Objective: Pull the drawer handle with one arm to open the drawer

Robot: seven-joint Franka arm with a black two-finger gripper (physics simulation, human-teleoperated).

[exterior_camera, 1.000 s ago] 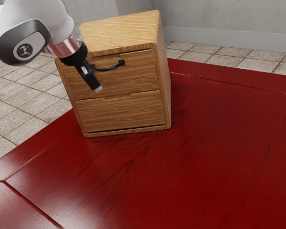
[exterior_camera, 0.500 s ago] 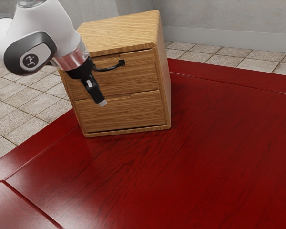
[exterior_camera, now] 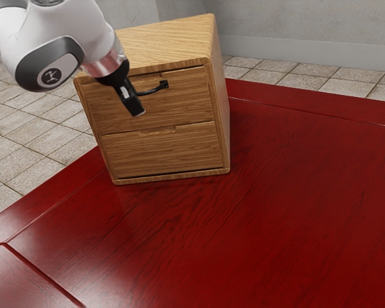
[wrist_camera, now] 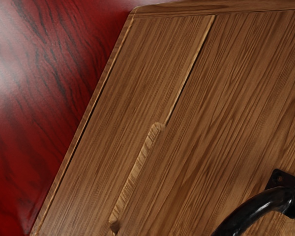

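One black handle [exterior_camera: 153, 90] runs level across the front of the upper drawer [exterior_camera: 179, 102], its long axis along the drawer's width, set high on the panel and toward the exterior view's left. The drawer looks shut, its face flush with the lower drawer [exterior_camera: 167, 151] of a small wooden cabinet [exterior_camera: 173, 42]. The gripper [exterior_camera: 136, 108] hangs in front of that panel at the handle's left end, slanting down past it, so nearly the whole bar stretches away from the jaws toward the exterior view's right. Whether the jaws stand wide, narrow or closed on the bar cannot be told from this angle, nor whether they touch it. Seen from the wrist, the handle [wrist_camera: 255, 209] curves in close under the hand, beside its mounting plate [wrist_camera: 285, 179]. The cabinet sits at the far corner of a glossy red counter [exterior_camera: 276, 212]. Judging by this, a pull calls for the jaws to be centred on the bar first.
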